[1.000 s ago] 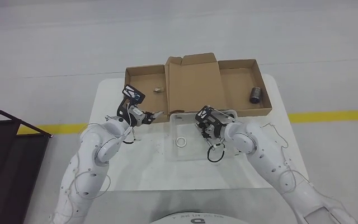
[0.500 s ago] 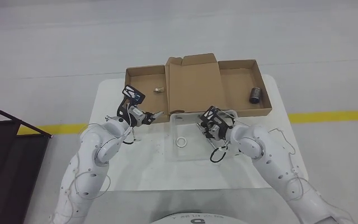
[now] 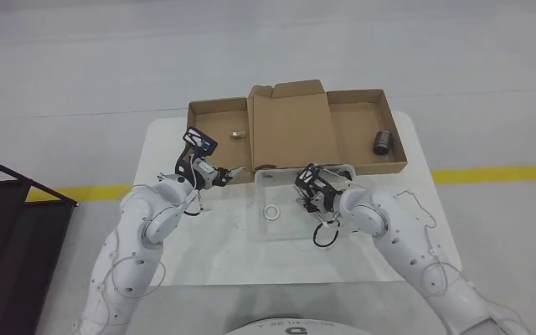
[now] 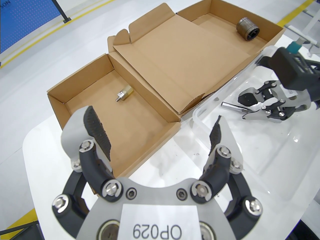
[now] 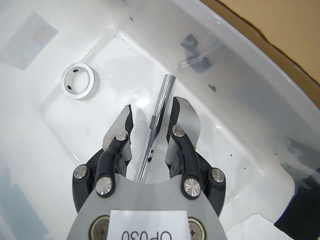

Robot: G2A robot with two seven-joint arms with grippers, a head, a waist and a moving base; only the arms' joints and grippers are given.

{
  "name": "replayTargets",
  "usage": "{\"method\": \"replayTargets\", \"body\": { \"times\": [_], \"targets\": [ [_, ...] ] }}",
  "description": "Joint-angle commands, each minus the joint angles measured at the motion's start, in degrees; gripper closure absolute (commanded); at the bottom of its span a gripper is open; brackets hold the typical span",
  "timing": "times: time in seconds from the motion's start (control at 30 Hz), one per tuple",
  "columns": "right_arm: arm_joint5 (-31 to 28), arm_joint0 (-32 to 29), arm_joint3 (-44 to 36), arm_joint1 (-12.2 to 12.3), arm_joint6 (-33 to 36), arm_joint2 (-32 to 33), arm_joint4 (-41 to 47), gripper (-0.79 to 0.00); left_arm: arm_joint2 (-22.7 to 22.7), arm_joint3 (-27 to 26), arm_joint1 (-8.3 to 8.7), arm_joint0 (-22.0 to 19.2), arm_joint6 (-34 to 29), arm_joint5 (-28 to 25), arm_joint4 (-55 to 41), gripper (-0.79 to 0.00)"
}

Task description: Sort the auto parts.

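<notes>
A clear plastic tray [image 3: 285, 228] sits in front of an open cardboard box [image 3: 289, 126]. On the tray floor lie a thin metal rod [image 5: 157, 116] and a silver ring [image 5: 78, 80]. My right gripper [image 5: 151, 109] is down inside the tray, open, its fingers straddling the rod without clamping it. From the left wrist view the same gripper [image 4: 250, 108] sits over the rod [image 4: 232, 106]. My left gripper [image 4: 155, 131] hovers open and empty near the box's front edge, left of the tray. A small brass fitting [image 4: 124, 93] rests in the box's left compartment, and a dark cylindrical bearing [image 4: 247, 29] in the right one.
The box's middle flap [image 3: 293, 113] lies flat between the two compartments. The tray wall [image 5: 225, 58] stands close past the rod's far end. White table [image 3: 193, 243] stretches bare on both sides of the tray. A dark rack [image 3: 21, 218] stands off the table's left side.
My right gripper shifted slightly right, then back left within the tray, ending astride the rod. The left arm has stayed still.
</notes>
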Motion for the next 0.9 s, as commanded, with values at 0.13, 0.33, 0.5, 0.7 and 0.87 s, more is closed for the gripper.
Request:
{"method": "replayTargets", "body": {
  "times": [0.13, 0.33, 0.5, 0.7, 0.87],
  "targets": [
    [1.2, 0.8, -0.2, -0.3, 2.2, -2.0, -3.3, -0.311, 0.0, 0.0, 0.0, 0.0, 0.0, 0.0, 0.0, -0.785],
    [1.8, 2.1, -0.2, -0.7, 4.0, -3.8, -4.6, -0.299, 0.0, 0.0, 0.0, 0.0, 0.0, 0.0, 0.0, -0.785],
    [2.5, 3.1, 0.7, -1.0, 4.5, -4.7, -5.4, -0.222, 0.0, 0.0, 0.0, 0.0, 0.0, 0.0, 0.0, -0.785],
    [1.6, 3.6, 0.7, -1.2, 2.2, -4.4, -3.9, 0.0, 0.0, 0.0, 0.0, 0.0, 0.0, 0.0, 0.0, -0.785],
    [-1.9, 2.2, -1.2, -0.6, -2.1, -1.6, -0.1, 0.0, 0.0, 0.0, 0.0, 0.0, 0.0, 0.0, 0.0, -0.785]
  ]
}}
